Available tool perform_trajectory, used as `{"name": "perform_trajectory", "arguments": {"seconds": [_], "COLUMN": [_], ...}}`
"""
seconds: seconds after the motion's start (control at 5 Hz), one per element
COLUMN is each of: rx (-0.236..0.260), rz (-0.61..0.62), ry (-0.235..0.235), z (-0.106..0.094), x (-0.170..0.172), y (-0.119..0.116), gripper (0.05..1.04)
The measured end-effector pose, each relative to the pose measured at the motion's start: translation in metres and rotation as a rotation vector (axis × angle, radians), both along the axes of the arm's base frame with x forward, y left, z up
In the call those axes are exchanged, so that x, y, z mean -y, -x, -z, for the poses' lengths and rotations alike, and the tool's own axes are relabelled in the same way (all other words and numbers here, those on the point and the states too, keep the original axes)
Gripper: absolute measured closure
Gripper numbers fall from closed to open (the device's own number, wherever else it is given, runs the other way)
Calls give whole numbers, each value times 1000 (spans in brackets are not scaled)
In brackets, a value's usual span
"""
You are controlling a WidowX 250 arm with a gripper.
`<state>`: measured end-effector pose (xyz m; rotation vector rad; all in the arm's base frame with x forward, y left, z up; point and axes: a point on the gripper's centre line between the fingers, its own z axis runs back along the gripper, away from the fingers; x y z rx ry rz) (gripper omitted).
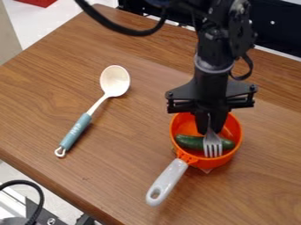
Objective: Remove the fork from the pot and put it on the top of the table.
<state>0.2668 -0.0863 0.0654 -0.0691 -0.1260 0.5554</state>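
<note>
The tool (210, 128) is hanging low over the orange pot (220, 162), with its fingers seemingly being kept closed on the handle of the fork (213, 146). The fork is being held tines down inside the pot, where the green cucumber (190, 141) is being partly covered by the tines. At the tines, a snag is being risked: if the cucumber is being pressed or hooked by them, it could be dragged up or rolled against the wall during the lift. Since only the narrow handle is being pinched, a twist or a slip is also being invited should the tines be caught under the rim. If sideways travel is being started too soon, the pot could be pulled along or tipped, with its weight being shifted further by the grey handle (167, 182) jutting out towards the near side. Farther out, a white spoon (115, 81) is lying on the tabletop (111, 176); a clatter is being courted if the fork is being released above it or too high.
</note>
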Motion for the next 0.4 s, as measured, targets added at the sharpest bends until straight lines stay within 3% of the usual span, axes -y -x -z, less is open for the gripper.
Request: {"name": "perform_trajectory", "arguments": {"seconds": [0.2,0.4], "rx": [29,33], "rz": [-6,12], "ry": [25,28], "z": [-15,-17], "x": [0,-1], "y": [-6,-6], "gripper": [971,971]}}
